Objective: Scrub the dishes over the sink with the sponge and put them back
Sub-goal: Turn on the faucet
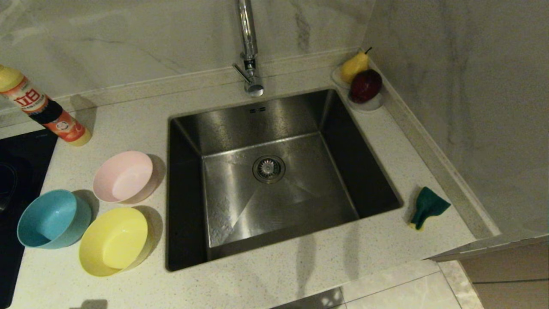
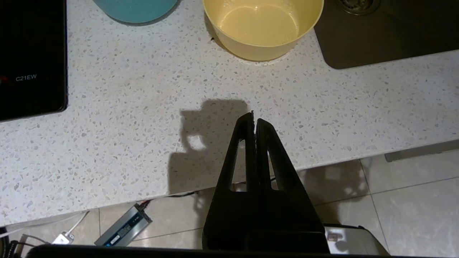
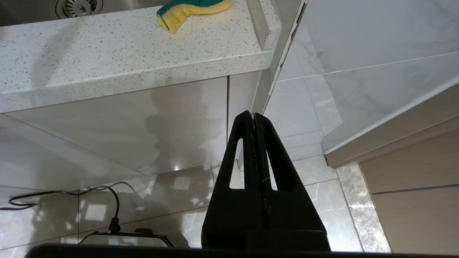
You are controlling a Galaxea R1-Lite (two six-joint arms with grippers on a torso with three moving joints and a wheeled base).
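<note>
Pressing its two black fingers flat together, the left gripper [image 2: 254,120] holds nothing and hangs over the front strip of the speckled counter [image 2: 143,118], near its edge. Ahead of those closed jaws stands the yellow bowl [image 2: 263,27], upright and empty, with the light blue bowl [image 2: 136,9] off to one side of it and the dark corner of the sink [image 2: 387,39] to the other. A black cooktop [image 2: 32,57] lies further out beside the blue bowl.

The right gripper [image 3: 254,116] is likewise shut on nothing, parked lower, in front of the cabinet face below the counter edge. Up and beyond its jaws, well apart from them, the sponge [image 3: 193,9] lies on the counter, bent, green layer uppermost.

From the head view neither arm shows. The pale pink bowl [image 1: 123,176] sits beside the sink's left rim, the blue and yellow ones nearer the robot, and the sponge rests on the counter just right of the basin.

By my reading the task has not begun: no bowl is lifted, the sponge is untouched, the basin looks dry. All three scrubs and returns remain.

The blue bowl is cut off in the left wrist view, and the sponge's far end in the right. Whether the bowls are soiled I cannot make out.
</note>
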